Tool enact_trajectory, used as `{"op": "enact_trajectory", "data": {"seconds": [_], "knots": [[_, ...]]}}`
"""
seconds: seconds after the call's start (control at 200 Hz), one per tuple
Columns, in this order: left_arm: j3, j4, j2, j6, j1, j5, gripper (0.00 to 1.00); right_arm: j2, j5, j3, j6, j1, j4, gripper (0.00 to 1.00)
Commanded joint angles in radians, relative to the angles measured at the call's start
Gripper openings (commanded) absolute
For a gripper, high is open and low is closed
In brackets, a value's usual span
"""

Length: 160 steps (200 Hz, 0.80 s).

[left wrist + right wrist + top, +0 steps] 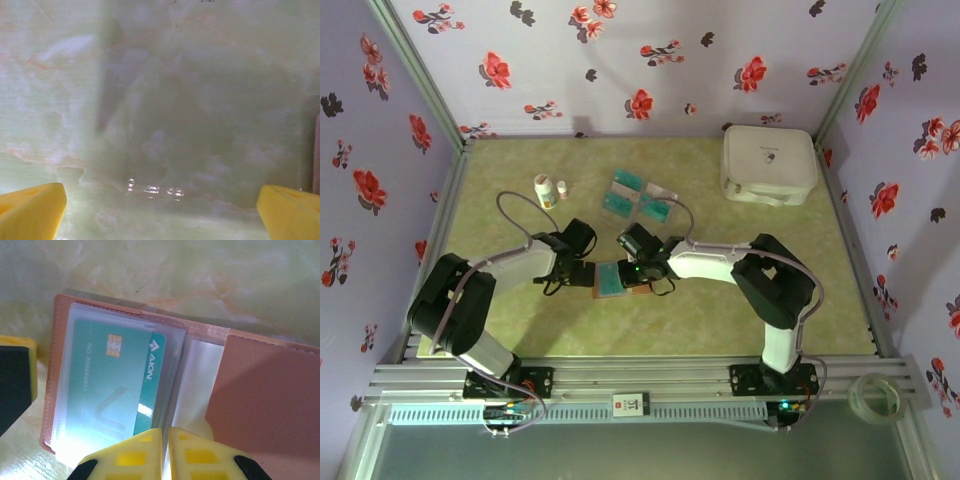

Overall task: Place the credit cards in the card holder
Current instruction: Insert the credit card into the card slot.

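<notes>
Sleeves [197,375] of clear plastic show inside the flat reddish-brown leather-like card holder [265,405]. It lies open on the green marbled bench [720,330], close to the middle and a little toward the near edge. In one sleeve sits a teal-green plastic credit card [107,385] with a gold chip and the white word AION. In the right wrist view, one leather flap overlaps the sleeves on the right side.

The right pincer [164,452] is clenched. Its yellow fingertips almost touch each other just over the lower border of the sleeves. Whether a sleeve leaf is pinched between them, I cannot tell.

The left pincer [160,212] is released and grasps nothing. Its yellow fingers [30,210] stand wide apart over bare bench. A narrow reddish strip of the card holder shows at the right border of its camera view. The card holder lies between both pincers.

The other credit cards [640,197], teal-green and pale, lie loose in a small group in the far half of the bench, about midway between the left and right edges. To the left of them stand two small white bottles [545,190], well apart from the card holder. A large white rounded case [769,163] rests in the far right corner.
</notes>
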Motion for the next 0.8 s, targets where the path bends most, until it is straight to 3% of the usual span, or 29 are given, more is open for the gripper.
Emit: {"op": "enact_trajectory", "data": {"seconds": [0.0,0.795], "knots": [[0.003,0.009,0.033,0.001,-0.020,0.008,1.00,0.027,-0.020,0.015,0.013,0.004,0.015,0.11],[-0.026,0.030,0.023,-0.018,-0.046,0.016,1.00,0.059,-0.052,0.075,0.021,0.033,0.001,0.12]]}}
